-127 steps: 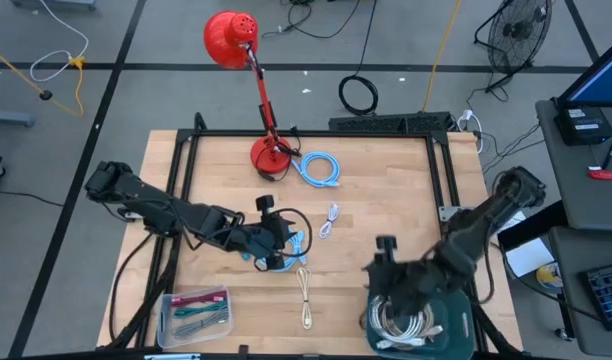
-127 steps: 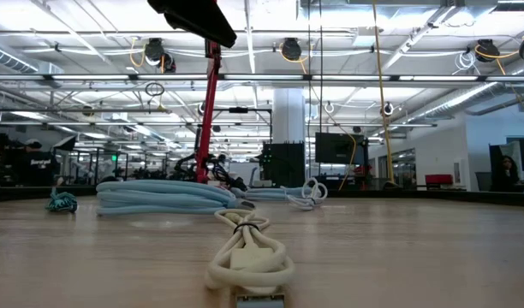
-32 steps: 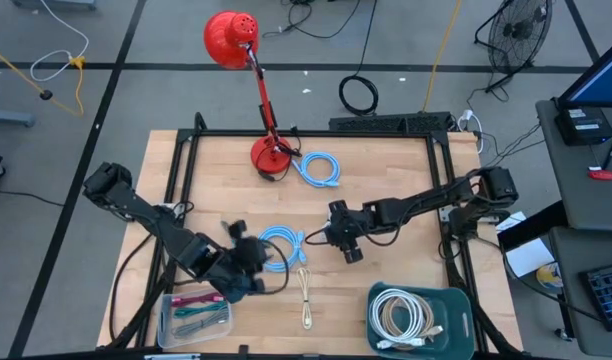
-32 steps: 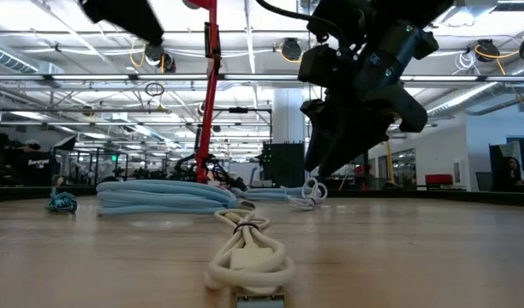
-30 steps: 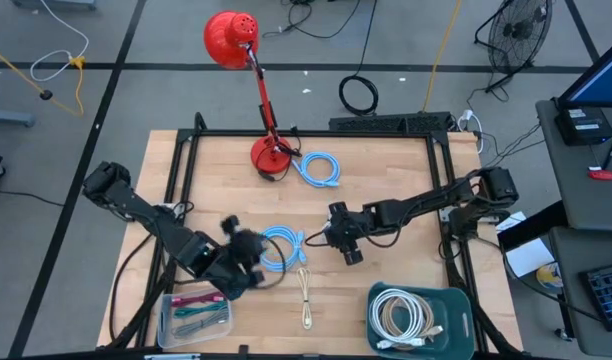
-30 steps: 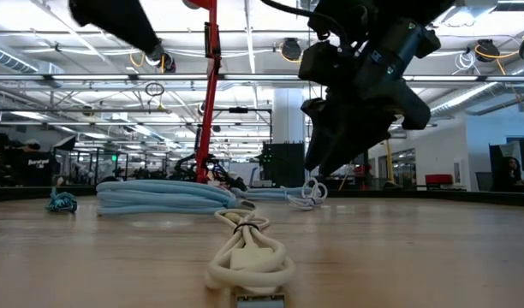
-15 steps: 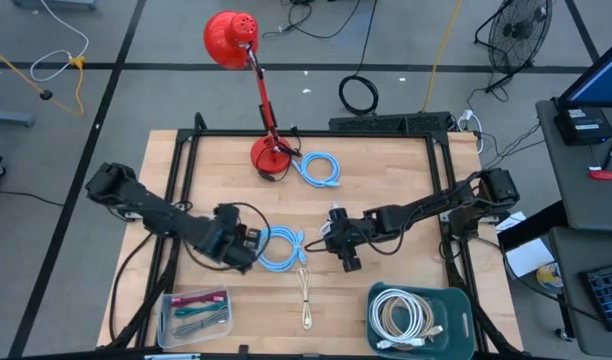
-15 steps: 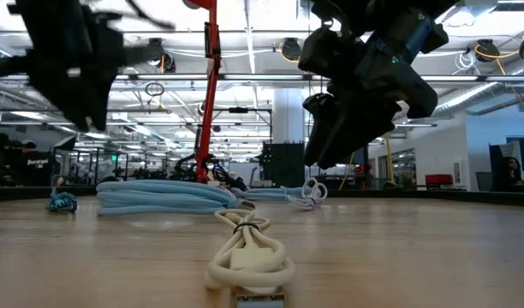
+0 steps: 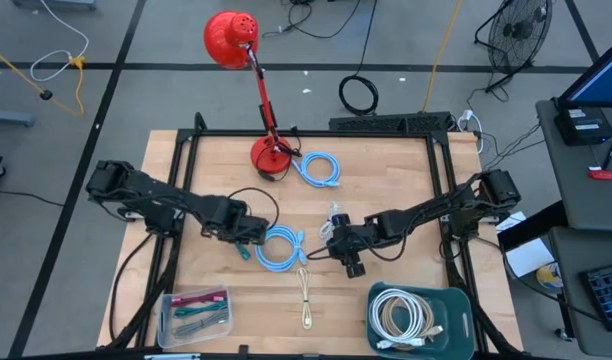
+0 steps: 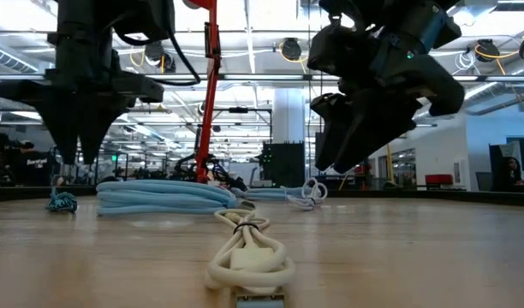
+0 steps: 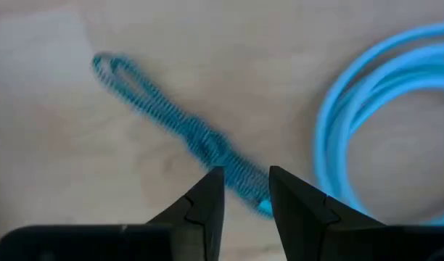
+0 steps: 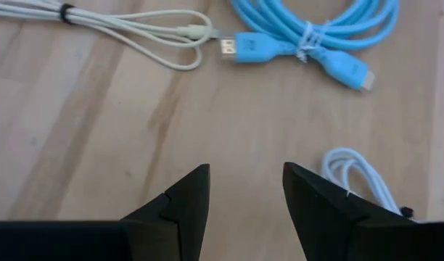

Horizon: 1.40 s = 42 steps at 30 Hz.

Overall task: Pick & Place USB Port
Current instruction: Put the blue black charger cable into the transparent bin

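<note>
Several bundled USB cables lie flat on the wooden table (image 9: 386, 180). They include a thin teal braided one (image 11: 164, 109), a coiled blue one (image 9: 283, 250), a cream one (image 9: 305, 295) and a small white one (image 9: 333, 215). My left gripper (image 9: 248, 240) points straight down just above the teal cable (image 9: 243, 251). It is open by a narrow gap, and in the left wrist view the cable's end shows between the fingertips (image 11: 245, 190). My right gripper (image 12: 245, 192) hangs open above bare wood. It stands right of the blue coil, between the blue cable's plug (image 12: 240, 45) and the white cable (image 12: 356, 174).
A red desk lamp (image 9: 269, 155) and another blue coil (image 9: 321, 170) stand at the far side. At the near right is a teal bin (image 9: 456, 300) holding white cables. A clear box (image 9: 196, 312) of small items sits near left. A black frame (image 9: 441, 170) rims the table.
My left gripper has swung from above the blue coil toward the table's left edge. It has come down and rolled about its own axis, and now hangs over the teal cable. My right gripper has drifted toward the table's middle. No cable has moved.
</note>
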Motion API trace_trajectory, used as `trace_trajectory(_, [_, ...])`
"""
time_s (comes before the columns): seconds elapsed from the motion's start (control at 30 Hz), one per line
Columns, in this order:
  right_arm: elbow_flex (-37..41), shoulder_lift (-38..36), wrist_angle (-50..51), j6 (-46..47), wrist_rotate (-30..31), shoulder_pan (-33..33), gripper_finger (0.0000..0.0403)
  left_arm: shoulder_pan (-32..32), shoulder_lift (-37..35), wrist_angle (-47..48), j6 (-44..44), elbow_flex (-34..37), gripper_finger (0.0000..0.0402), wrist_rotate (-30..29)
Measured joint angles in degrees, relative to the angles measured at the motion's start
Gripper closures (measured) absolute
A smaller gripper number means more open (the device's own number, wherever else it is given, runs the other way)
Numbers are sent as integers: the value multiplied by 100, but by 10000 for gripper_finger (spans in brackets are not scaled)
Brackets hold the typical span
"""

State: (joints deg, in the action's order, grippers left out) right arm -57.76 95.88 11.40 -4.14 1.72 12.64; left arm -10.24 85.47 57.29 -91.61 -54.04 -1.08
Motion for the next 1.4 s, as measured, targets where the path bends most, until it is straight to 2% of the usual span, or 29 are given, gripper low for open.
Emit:
trace_trajectory(0.37, [0, 0, -96, -108, 7, 179, 237, -371, 0, -2, -582, 75, 289, 51])
trace_trajectory(0.43, [0, 0, -96, -110, 17, 178, 237, -403, 1, -1, -412, 198, 289, -68])
trace_trajectory(0.5, [0, 0, -96, -110, 20, 177, 237, -406, 1, 50, 528, 290, 289, -449])
trace_trajectory(0.57, [0, 0, -96, -108, 18, 173, 237, -427, 0, 36, 2094, 370, 289, -847])
trace_trajectory(0.63, [0, 0, -109, -111, 17, 173, 237, -519, 0, 21, 3515, 443, 289, -943])
trace_trajectory(0.7, [0, 0, -165, -131, 20, 173, 237, -572, 0, 73, 4826, 493, 289, -776])
trace_trajectory(0.9, [1, 0, -364, -211, 19, 151, 237, -603, 0, 931, 7875, 601, 289, 43])
trace_trajectory(1.0, [1, 0, -415, -238, 22, 121, 237, -593, 0, 1010, 8573, 605, 289, -196])
trace_trajectory(1.2, [2, 0, -403, -122, 22, 92, 237, -593, 0, 259, 9093, 605, 289, -1095])
trace_trajectory(1.3, [40, 0, -432, -108, 22, 92, 237, -593, 0, -271, 9342, 599, 289, -1084])
trace_trajectory(1.4, [203, 0, -633, -106, 21, 92, 237, -591, 29, -633, 9425, 597, 289, -752])
